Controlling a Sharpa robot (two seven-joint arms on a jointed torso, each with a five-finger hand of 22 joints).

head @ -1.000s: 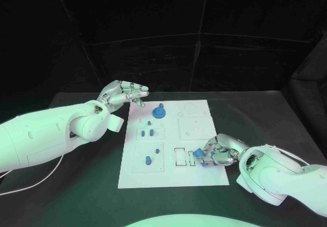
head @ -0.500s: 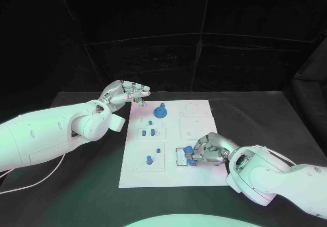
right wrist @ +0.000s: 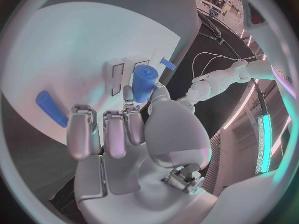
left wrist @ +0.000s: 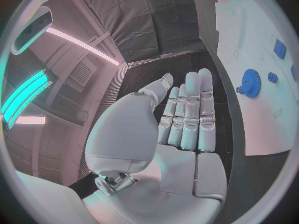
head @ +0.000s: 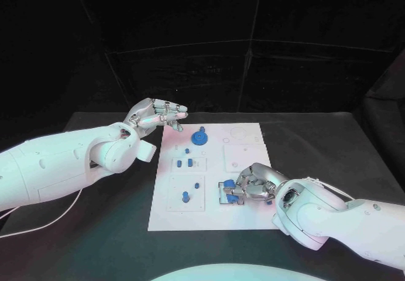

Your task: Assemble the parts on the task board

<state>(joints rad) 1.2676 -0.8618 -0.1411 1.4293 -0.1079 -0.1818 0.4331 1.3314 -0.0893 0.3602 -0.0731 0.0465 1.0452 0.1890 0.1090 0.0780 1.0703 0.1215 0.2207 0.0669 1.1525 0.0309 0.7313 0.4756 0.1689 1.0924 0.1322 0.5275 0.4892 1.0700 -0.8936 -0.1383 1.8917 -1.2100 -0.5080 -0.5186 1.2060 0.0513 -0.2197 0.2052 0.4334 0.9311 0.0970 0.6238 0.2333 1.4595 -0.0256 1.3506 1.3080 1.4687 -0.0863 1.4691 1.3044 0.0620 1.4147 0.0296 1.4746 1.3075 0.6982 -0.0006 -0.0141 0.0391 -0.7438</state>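
I see the white task board [head: 211,219] lying flat mid-bench, long side running near to far. A blue gear [head: 198,139] sits near its far left corner. Small blue pegs [head: 189,163] stand in the left-middle block, and two more blue pieces [head: 187,199] stand in the near-left block. My right robot hand [head: 255,186] holds a blue cylinder [right wrist: 144,83] over the slotted holder [head: 227,195] at the board's near middle.
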